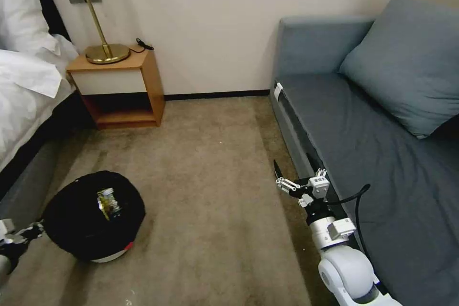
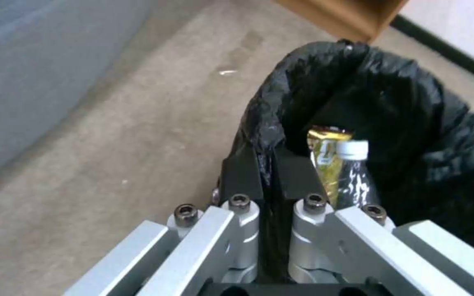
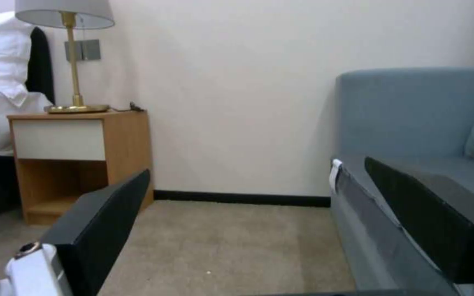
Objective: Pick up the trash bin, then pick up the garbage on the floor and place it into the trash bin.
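In the head view, your trash bin [image 1: 93, 217] sits on the carpet [image 1: 210, 191] at near left, its black bag [image 1: 71, 220] folded over the rim and its white base showing below. Litter lies inside it, a gold wrapper [image 1: 107, 203] uppermost. Your left gripper [image 1: 21, 235] reaches in from the left edge to meet the bin's rim. Your right gripper [image 1: 287, 179] hangs at near right, just beside the grey sofa [image 1: 373, 143], holding nothing.

In the left wrist view, your left gripper [image 2: 270, 172] is clamped on the bag-lined rim of the bin [image 2: 412, 135], one pad on each side. The wrapper [image 2: 327, 158] and a clear bottle [image 2: 355, 176] with a white cap stand just inside.

In the right wrist view, your right gripper's fingers [image 3: 103, 213] are spread wide above the carpet [image 3: 231, 246], pointing toward the nightstand [image 3: 78, 156] and far wall.
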You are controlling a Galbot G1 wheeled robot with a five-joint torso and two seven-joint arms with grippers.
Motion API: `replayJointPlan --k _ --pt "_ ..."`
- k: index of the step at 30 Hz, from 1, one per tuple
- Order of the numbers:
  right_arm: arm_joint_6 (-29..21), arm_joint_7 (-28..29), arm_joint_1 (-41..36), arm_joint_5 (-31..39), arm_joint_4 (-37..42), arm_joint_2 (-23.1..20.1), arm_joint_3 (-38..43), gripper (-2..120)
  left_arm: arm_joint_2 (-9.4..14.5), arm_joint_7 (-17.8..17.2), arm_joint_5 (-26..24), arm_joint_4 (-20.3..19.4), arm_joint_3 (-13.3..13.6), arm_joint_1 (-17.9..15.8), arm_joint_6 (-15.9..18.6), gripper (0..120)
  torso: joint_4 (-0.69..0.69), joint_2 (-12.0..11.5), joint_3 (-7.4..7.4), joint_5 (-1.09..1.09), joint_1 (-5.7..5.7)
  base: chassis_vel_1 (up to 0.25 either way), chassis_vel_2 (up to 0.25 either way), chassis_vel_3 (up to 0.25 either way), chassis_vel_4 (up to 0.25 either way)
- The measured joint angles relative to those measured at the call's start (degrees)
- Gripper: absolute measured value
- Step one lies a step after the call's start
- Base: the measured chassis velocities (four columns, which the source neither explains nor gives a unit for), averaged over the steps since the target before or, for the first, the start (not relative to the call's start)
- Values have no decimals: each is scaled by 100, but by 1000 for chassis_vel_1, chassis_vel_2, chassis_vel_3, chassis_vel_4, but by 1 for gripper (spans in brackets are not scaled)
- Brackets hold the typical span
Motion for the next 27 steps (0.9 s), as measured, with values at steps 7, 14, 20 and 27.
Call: replayJointPlan --k 7,14,20,27 --pt "0 0 1 0 0 0 -1 100 -40 45 587 -77 -16 96 77 26 0 0 0 0 0 0 0 0 0" --pt "0 0 1 0 0 0 0 100 -87 41 694 -358 -247 204 156 50 -1 0 0 0 0 0 0 0 0" --pt "0 1 1 0 -1 0 -1 100 -132 44 542 -686 -399 278 -229 72 0 0 0 0 0 0 0 0 0" --pt "0 1 2 1 -1 0 -1 100 -375 39 814 -1680 19 527 -1641 96 0 0 0 0 0 0 0 0 0"
